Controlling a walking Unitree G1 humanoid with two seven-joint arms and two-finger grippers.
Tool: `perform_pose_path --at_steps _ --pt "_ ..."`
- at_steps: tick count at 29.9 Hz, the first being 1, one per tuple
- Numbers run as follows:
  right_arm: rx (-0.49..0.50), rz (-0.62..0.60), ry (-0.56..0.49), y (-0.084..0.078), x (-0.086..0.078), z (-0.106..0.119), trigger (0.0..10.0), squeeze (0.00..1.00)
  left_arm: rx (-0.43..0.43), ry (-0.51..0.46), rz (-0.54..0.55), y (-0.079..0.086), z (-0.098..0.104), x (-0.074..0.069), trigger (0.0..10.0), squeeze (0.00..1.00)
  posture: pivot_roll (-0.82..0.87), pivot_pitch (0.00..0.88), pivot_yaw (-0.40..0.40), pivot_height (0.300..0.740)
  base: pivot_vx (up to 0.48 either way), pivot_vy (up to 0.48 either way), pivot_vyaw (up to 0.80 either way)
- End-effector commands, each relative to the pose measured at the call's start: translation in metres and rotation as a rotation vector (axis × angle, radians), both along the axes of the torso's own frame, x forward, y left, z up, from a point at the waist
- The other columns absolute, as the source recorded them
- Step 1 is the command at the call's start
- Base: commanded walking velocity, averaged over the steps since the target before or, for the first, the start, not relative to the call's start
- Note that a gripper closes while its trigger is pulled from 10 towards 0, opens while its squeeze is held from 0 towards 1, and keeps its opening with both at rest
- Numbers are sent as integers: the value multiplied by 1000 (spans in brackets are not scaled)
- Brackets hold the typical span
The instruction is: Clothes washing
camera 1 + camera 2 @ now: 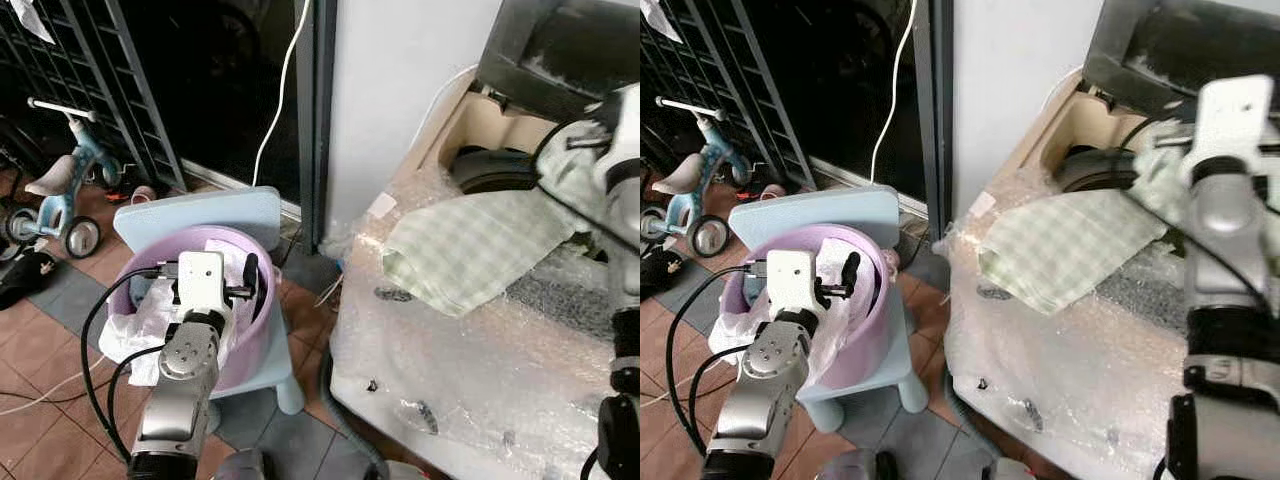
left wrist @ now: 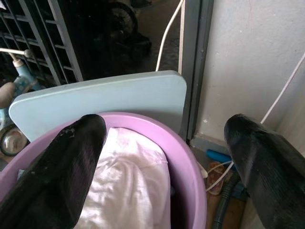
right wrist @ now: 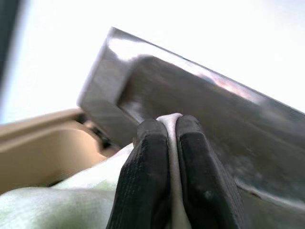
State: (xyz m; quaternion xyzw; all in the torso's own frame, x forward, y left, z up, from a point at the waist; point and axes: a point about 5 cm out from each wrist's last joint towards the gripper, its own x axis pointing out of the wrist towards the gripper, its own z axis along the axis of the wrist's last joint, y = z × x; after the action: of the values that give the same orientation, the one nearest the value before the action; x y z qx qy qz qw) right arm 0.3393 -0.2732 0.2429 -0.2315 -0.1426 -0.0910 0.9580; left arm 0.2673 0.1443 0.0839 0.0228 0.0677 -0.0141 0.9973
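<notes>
**Inspector A:** How far had the washing progressed?

**Inspector B:** Partly, by my judgement. One pale green checked cloth (image 1: 470, 250) lay draped from the open top-loading washing machine (image 1: 500, 140) across its bubble-wrapped top, not yet inside the drum. White laundry (image 2: 128, 181) was in the round lilac plastic basin (image 1: 255, 340), which sat on a small light-blue plastic chair (image 1: 200, 215). Loading looked unfinished.

**Inspector A:** And the right gripper (image 3: 171, 143)?

**Inspector B:** Clenched on a fold of the green cloth, fingers (image 3: 143, 181) pressed against the fabric on both sides, below the machine's raised dark lid (image 1: 1180, 40).

**Inspector A:** The left gripper (image 2: 167, 152)?

**Inspector B:** Released and spread wide, hovering above the basin, one finger over the white laundry, grasping nothing.
</notes>
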Motion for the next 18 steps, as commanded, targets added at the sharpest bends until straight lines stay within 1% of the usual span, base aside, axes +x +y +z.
perform_pose_path --at_steps 1,3,5,6,7,8,9,10,11,12,13,14,15,18 --pt "-44 172 -74 28 -7 12 10000 1000 11 -7 19 4 1 0 10000 0 -72 0 22 740 0 0 0" --pt "4 330 -18 45 -13 4 10000 1000 12 -9 15 3 2 0 10000 0 -72 0 22 740 0 0 0" --pt "40 427 33 54 -17 -3 10000 1000 12 -10 12 4 2 0 10000 0 -69 0 23 740 0 0 0" --pt "70 535 130 61 -22 -12 10000 1000 12 -10 11 4 2 0 10000 0 -73 0 25 740 0 0 0" --pt "70 535 130 61 -22 -12 10000 1000 12 -10 11 4 2 0 10000 0 -73 0 25 740 0 0 0" --pt "76 572 160 63 -24 -15 10000 1000 12 -9 10 4 2 0 10000 0 -73 0 25 740 0 0 0" --pt "59 670 276 64 -32 -26 10000 1000 13 -8 7 3 1 0 10000 0 -77 0 28 740 0 0 0" --pt "59 670 276 64 -32 -26 10000 1000 13 -8 7 3 1 0 10000 0 -77 0 28 740 0 0 0" --pt "44 760 370 61 -41 -35 10000 1000 12 -8 2 3 1 1 10000 0 -76 0 29 740 0 0 0" --pt "46 829 414 61 -49 -37 10000 1000 15 -11 -7 2 2 1 10000 0 -75 0 29 740 0 0 0" --pt "63 907 492 60 -58 -41 10000 1000 19 -19 -27 1 2 1 10000 0 -75 0 31 740 0 0 0" --pt "65 919 506 60 -59 -42 10000 1000 20 -21 -31 1 3 1 10000 0 -75 0 31 740 0 0 0" --pt "20 934 548 56 -63 -45 10000 1000 21 -20 -25 1 3 1 10000 0 -76 0 32 740 0 0 0" --pt "9 940 578 54 -65 -47 10000 1000 22 -19 -22 1 3 1 10000 0 -76 0 33 740 0 0 0"
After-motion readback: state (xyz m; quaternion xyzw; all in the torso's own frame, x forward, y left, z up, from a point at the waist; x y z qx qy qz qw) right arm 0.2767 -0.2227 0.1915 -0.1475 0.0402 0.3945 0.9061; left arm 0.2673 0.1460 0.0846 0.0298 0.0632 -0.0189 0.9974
